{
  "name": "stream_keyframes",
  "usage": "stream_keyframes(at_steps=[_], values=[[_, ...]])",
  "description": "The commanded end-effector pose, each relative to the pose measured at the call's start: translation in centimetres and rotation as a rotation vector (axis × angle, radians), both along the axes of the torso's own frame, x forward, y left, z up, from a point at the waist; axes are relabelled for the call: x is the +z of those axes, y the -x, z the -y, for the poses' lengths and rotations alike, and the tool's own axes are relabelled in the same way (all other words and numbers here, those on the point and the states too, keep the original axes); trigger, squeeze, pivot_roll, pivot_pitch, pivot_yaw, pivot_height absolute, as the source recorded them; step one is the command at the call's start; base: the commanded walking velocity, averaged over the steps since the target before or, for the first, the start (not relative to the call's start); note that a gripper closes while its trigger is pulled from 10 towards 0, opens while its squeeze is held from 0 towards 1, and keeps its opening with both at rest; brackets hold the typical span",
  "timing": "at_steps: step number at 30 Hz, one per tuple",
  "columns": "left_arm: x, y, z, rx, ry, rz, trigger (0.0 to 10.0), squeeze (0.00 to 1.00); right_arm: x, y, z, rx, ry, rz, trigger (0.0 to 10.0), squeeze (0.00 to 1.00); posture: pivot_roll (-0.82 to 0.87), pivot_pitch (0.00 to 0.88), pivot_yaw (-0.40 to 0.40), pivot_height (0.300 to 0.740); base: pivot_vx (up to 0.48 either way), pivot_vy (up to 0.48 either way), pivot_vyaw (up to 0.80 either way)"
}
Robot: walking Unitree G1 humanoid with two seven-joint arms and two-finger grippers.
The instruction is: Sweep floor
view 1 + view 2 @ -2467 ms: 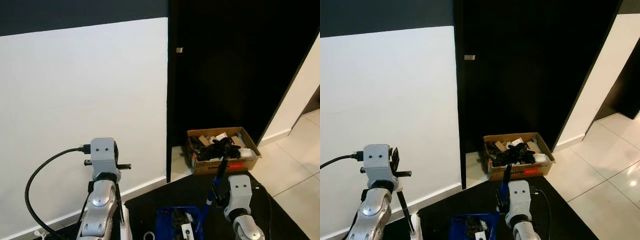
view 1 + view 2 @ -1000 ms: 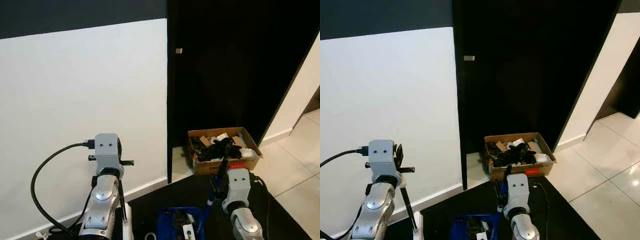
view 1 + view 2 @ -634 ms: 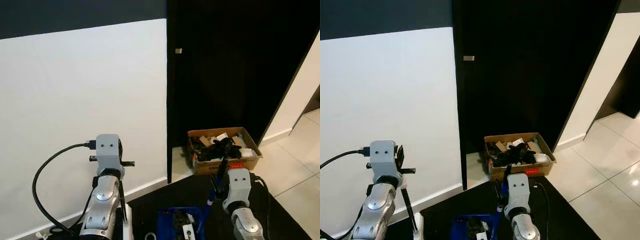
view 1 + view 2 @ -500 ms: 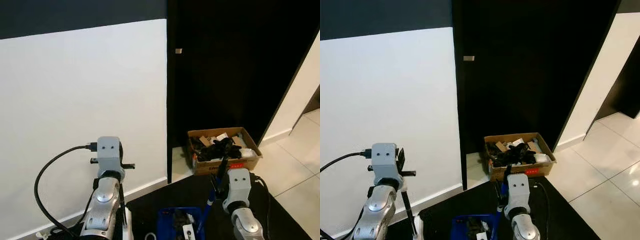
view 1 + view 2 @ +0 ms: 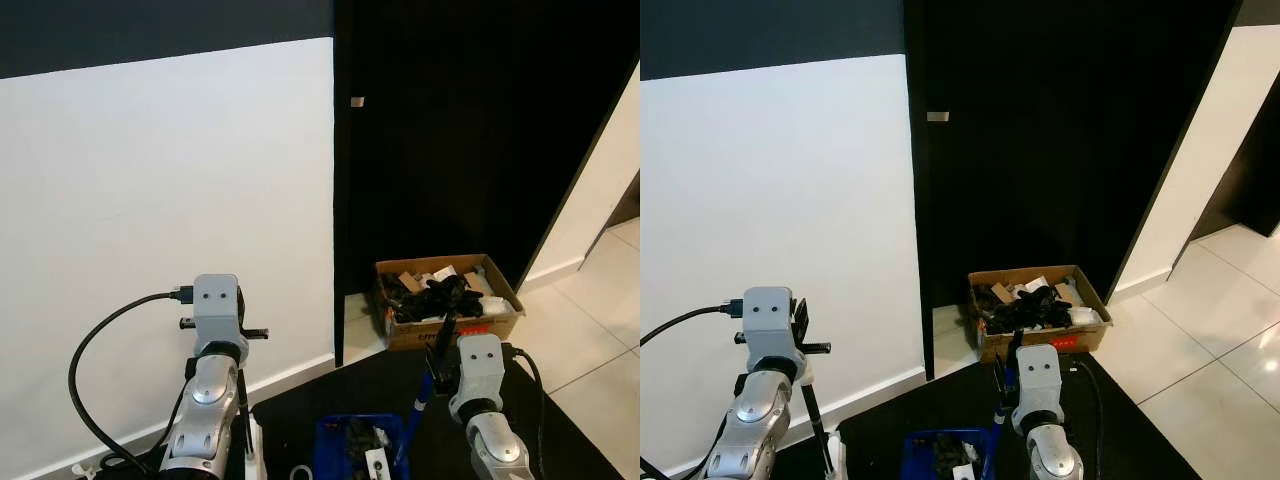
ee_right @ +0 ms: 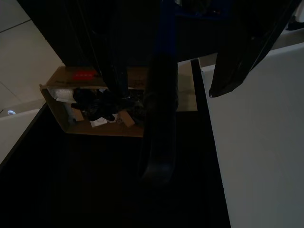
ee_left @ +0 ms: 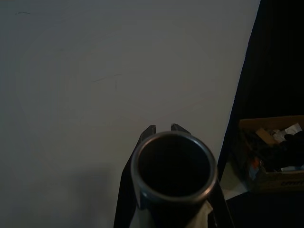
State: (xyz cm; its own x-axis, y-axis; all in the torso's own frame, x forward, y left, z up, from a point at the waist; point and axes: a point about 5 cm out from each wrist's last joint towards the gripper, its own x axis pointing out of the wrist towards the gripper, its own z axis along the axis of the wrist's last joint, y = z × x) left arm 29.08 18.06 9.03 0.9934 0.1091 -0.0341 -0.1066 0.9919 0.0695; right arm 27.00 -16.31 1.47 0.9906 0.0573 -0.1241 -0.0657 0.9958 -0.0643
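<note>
Dark floor mat [image 5: 370, 385] ahead: right gripper [image 6: 164, 95] is open around the dustpan handle [image 5: 420, 400], which could knock the cardboard box [image 5: 446, 300]; left gripper's [image 7: 164, 130] grip unclear.

wall [image 5: 170, 160] white | door [image 5: 470, 130] black | box [image 5: 447, 300] brown cardboard | dustpan [image 5: 355, 440] blue | floor tiles [image 5: 590, 330] pale, glossy

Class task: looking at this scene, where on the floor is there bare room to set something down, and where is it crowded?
Bare: the pale tiles right of the cardboard box, and the strip between box and white wall. Crowded: the box, full of clutter, and the blue dustpan on the black mat.
</note>
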Motion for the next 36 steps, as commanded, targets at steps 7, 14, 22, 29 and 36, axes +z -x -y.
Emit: stream_keyframes(at_steps=[7, 14, 22, 29, 36], values=[[1.3, -0.39, -0.23, 0.007, -0.026, 0.062, 10.0, 0.0, 0.06, -0.3, 0.19, -0.008, 0.006, -0.007, 10.0, 0.0, -0.01, 0.0, 0.034, 0.74, 0.0, 0.0, 0.0], [1.55, -0.53, -0.1, 0.007, -0.028, 0.073, 10.0, 0.0, 0.08, -0.35, 0.28, -0.012, 0.009, -0.007, 10.0, 0.0, -0.01, 0.0, 0.032, 0.74, 0.0, 0.0, 0.0], [1.57, -0.54, -0.04, 0.003, -0.028, 0.074, 10.0, 0.0, 0.07, -0.32, 0.31, -0.014, 0.01, -0.006, 10.0, 0.0, -0.02, 0.0, 0.035, 0.74, 0.0, 0.0, 0.0], [1.74, -0.76, 0.16, -0.002, -0.028, 0.079, 10.0, 0.0, 0.09, -0.29, 0.39, -0.021, 0.009, -0.003, 10.0, 0.0, -0.02, 0.0, 0.038, 0.74, 0.0, 0.0, 0.0], [1.65, -0.74, 0.2, -0.006, -0.031, 0.075, 10.0, 0.0, 0.07, -0.23, 0.55, -0.029, 0.008, -0.003, 10.0, 0.0, -0.02, 0.0, 0.038, 0.74, 0.0, 0.0, 0.0]])
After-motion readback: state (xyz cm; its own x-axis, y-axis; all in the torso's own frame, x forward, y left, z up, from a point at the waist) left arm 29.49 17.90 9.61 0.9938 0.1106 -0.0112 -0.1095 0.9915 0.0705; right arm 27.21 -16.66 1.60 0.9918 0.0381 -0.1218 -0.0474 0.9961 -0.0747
